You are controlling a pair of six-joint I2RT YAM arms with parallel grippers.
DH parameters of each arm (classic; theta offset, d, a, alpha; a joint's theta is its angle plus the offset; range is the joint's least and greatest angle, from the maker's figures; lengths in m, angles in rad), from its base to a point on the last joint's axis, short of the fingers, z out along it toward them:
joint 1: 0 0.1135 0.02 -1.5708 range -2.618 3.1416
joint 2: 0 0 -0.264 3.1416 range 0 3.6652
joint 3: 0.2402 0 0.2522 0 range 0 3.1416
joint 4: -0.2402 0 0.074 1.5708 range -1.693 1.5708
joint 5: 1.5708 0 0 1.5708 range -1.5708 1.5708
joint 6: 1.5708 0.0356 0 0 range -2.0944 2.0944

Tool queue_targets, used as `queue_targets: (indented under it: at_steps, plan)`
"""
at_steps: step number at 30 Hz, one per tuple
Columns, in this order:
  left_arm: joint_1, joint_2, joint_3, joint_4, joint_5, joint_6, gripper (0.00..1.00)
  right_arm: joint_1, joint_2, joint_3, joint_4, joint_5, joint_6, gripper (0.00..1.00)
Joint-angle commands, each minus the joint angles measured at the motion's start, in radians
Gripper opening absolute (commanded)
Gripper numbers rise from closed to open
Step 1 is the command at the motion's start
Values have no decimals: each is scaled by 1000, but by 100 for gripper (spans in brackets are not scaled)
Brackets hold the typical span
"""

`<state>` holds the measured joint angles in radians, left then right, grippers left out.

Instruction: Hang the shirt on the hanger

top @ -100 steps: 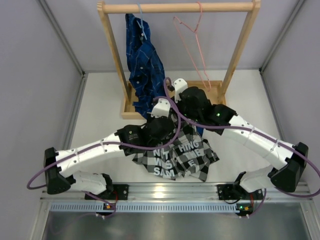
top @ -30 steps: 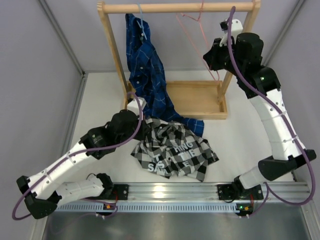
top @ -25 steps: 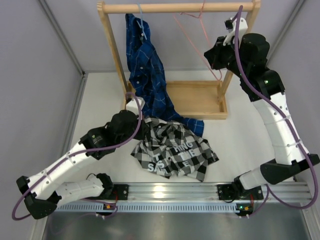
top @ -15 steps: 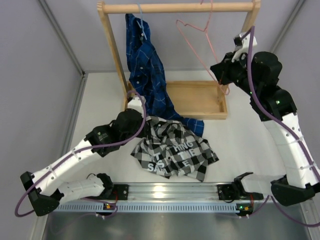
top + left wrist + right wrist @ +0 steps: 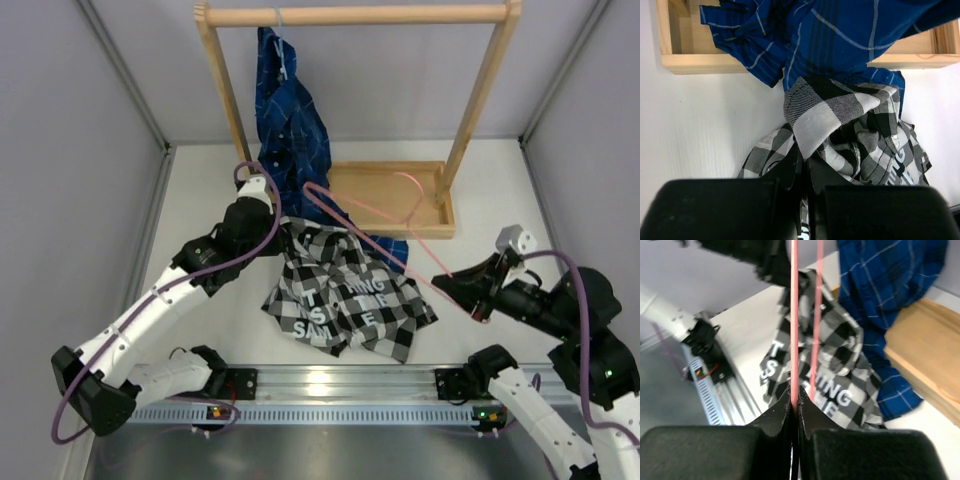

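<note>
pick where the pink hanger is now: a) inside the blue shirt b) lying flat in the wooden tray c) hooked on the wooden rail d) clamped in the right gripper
D: the right gripper is shut on the pink hanger, which is clear of the rail.

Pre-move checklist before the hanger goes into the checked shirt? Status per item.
1. Right gripper jaws shut on the hanger: ok.
2. Left gripper jaws pinching a fold of the shirt: ok.
3. Hanger off the rail and over the shirt: ok.
4. Neck opening exposed for the hanger: cannot tell, the shirt is bunched.
5. Blue shirt apart from the checked shirt: not ok, its hem touches the far edge.
</note>
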<state>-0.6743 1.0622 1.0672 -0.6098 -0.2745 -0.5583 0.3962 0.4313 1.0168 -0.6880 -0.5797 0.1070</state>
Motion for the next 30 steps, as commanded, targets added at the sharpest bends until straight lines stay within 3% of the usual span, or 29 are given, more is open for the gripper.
queue_targets:
  at_steps: [1,5,15,20,30]
  plan:
    - [47,22,-30,116,96,-17,0,-10,-35,-43,-56,-126,-21,0]
    - [50,41,-39,148,118,-23,0,-8,-54,-80,-82,-160,-3,0]
    - [50,12,-56,160,222,-2,0,-10,-66,-124,-136,-49,17,0]
    - [50,4,-43,159,306,40,0,-8,-29,-179,-33,-170,69,0]
    - [50,-70,-46,151,374,89,0,-8,-14,-261,59,-184,128,0]
